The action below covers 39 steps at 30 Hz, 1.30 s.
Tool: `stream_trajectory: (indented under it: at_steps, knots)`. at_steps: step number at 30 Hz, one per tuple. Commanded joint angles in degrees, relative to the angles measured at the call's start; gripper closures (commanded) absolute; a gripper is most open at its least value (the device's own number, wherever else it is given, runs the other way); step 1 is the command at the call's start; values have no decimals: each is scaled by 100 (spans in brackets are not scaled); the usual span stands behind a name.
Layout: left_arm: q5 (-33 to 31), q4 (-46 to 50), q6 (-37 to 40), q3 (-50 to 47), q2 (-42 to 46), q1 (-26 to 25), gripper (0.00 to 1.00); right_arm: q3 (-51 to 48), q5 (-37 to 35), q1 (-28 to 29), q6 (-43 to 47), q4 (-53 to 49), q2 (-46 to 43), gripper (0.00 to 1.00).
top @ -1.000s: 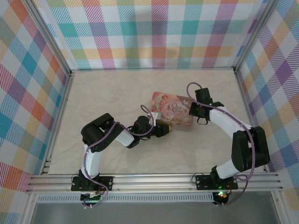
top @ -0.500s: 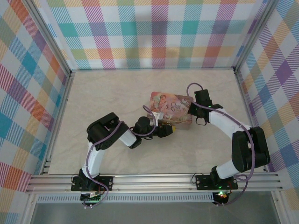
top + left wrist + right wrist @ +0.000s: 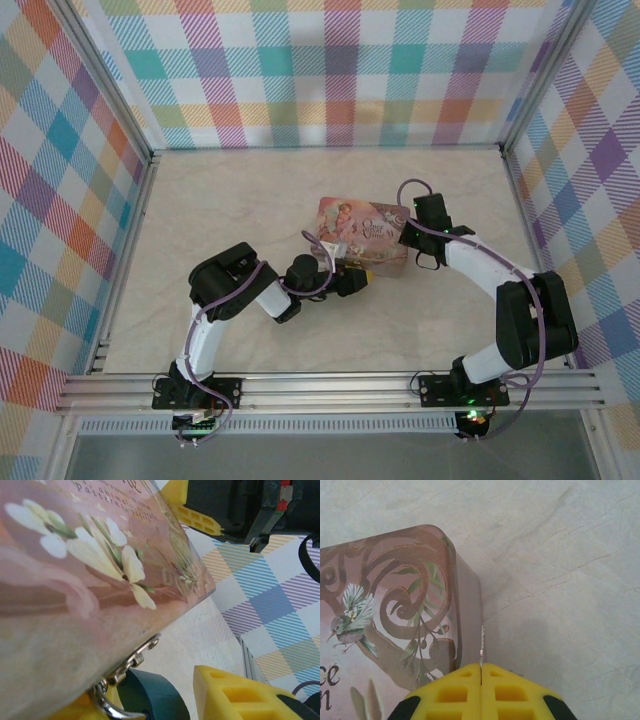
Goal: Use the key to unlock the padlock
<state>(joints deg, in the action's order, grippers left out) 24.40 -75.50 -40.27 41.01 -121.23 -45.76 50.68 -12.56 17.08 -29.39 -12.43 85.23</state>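
right gripper [image 3: 481, 674] clenched on the key [image 3: 481, 647], thin blade poking out past the fingertips, just beside the tin [image 3: 395, 605] corner. padlock [image 3: 107, 706] hangs off the tin's hasp [image 3: 136, 659], mostly cut off. left gripper [image 3: 352, 280] sits right at it; can't tell if it's closed

The tin [image 3: 75, 580], printed with white flowers, lies close at left. A metal hasp [image 3: 136, 659] hangs at its lower edge, with a silver loop [image 3: 107, 706] just below. A yellow finger [image 3: 235, 697] shows bottom right. The right gripper [image 3: 200, 515] sits beyond the tin's far corner.
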Motion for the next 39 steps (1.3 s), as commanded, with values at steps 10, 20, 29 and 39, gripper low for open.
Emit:
stream_trajectory:
  at_steps: [10, 20, 29, 39]
  knots:
    - [-226, 851, -438, -540, -67, 256, 56, -298, 570, 188, -65, -249, 20, 100]
    - [-140, 1103, -402, -524, -49, 407, 71, -334, 587, 182, -66, -223, -42, 100]
    - [112, 1703, -274, -548, 111, 555, 76, -323, 588, 185, -49, -193, -2, 100]
    - [407, 2412, -87, -568, 404, 612, 83, 229, 913, 192, 30, 8, 527, 100]
